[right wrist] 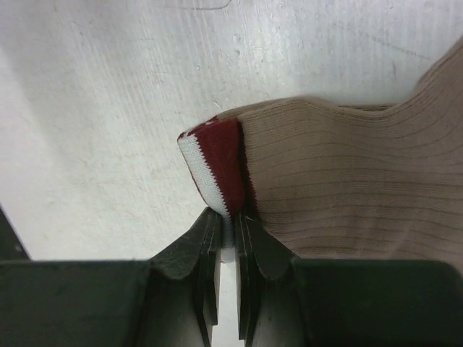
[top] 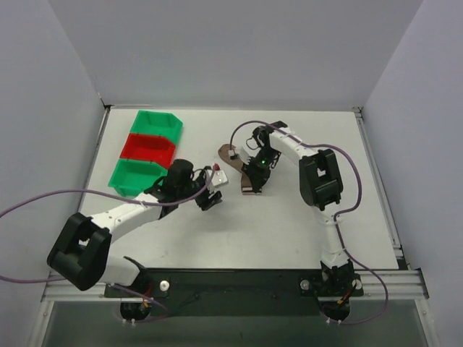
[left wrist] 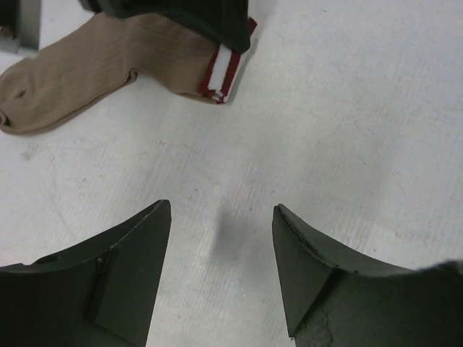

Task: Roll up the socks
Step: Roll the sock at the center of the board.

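Observation:
A tan-brown sock (left wrist: 87,69) with a maroon, white-striped cuff (left wrist: 219,72) lies flat on the white table. In the top view the sock (top: 231,155) lies mid-table under the right arm. My right gripper (right wrist: 230,220) is shut on the edge of the cuff (right wrist: 217,163), and the tan leg (right wrist: 347,181) spreads to its right. In the top view the right gripper (top: 253,172) is low over the sock. My left gripper (left wrist: 221,217) is open and empty over bare table, a short way from the cuff. In the top view it (top: 210,196) sits left of the sock.
Three small bins stand in a row at the back left: green (top: 159,124), red (top: 148,148), green (top: 132,177). The nearest green bin is close behind the left arm's wrist. Grey walls enclose the table on three sides.

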Motion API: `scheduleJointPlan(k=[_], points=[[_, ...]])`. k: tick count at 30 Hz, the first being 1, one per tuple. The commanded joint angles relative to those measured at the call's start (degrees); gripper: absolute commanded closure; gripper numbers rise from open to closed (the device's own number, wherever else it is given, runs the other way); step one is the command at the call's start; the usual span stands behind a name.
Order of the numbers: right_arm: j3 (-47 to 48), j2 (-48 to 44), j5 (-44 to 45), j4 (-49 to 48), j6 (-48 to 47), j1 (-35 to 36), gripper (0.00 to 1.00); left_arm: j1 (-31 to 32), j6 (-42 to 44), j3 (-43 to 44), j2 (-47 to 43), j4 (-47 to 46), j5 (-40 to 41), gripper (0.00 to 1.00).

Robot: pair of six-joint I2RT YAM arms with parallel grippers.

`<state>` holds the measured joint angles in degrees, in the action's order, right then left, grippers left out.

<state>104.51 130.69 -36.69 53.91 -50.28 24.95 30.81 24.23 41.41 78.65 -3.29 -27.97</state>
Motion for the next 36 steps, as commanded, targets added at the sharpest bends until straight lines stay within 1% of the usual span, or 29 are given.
scheduleJointPlan(k=[1,3,4,5,6,7,8,9,11,13,16,25,30,33,34,35,36], points=[[8.3,6.6,-6.4,17.1,1.2,-0.3,1.00,6.7,6.2,0.3,0.0,-6.6,11.6,0.32],[11.4,8.9,-9.1,22.2,0.7,-0.5,1.00,10.0,7.8,-0.1,0.9,-7.8,13.8,0.32],[14.0,10.7,-9.6,23.6,0.6,-0.5,1.00,11.5,9.2,-0.1,1.4,-9.0,16.8,0.32],[15.0,11.5,-9.7,24.7,0.4,-0.4,1.00,12.7,10.3,0.2,2.8,-9.1,17.8,0.32],[15.7,12.0,-9.5,26.3,-0.1,-0.4,1.00,15.3,12.1,0.5,3.9,-9.5,19.1,0.32],[15.6,12.2,-9.6,26.3,0.2,-0.5,1.00,16.6,13.1,0.7,4.8,-10.8,22.6,0.32],[15.3,12.2,-9.7,26.3,0.2,-0.5,1.00,17.9,14.3,1.2,7.5,-11.4,24.3,0.32],[15.0,12.2,-9.7,26.7,0.1,-0.5,1.00,20.4,16.7,1.3,8.8,-12.2,26.5,0.33],[14.7,12.3,-9.5,26.9,0.0,-0.3,1.00,21.9,18.2,0.9,11.9,-16.0,29.6,0.33],[14.5,12.3,-9.6,27.1,0.2,-0.3,1.00,22.9,20.0,1.3,15.2,-17.7,29.8,0.33],[14.1,12.3,-9.8,27.5,0.2,-0.3,1.00,23.8,21.7,2.7,19.6,-20.0,32.4,0.33],[12.5,11.8,-9.3,27.0,0.3,0.4,1.00,25.7,27.1,1.9,24.4,-24.7,34.3,0.33],[12.0,11.5,-9.4,26.7,0.2,0.4,1.00,26.6,28.6,3.0,27.3,-24.7,35.4,0.35],[11.8,11.3,-9.4,26.4,0.3,0.4,1.00,26.8,28.8,3.9,28.7,-23.8,36.1,0.41],[11.7,11.3,-9.4,26.2,0.3,0.4,1.00,26.8,28.9,4.0,29.4,-23.6,36.1,0.52],[11.5,11.2,-9.4,26.1,0.3,0.4,1.00,26.8,28.9,4.0,29.7,-23.6,36.3,0.61],[11.5,11.2,-9.4,26.1,0.4,0.3,1.00,26.9,29.2,4.1,29.9,-23.4,36.4,0.68]])
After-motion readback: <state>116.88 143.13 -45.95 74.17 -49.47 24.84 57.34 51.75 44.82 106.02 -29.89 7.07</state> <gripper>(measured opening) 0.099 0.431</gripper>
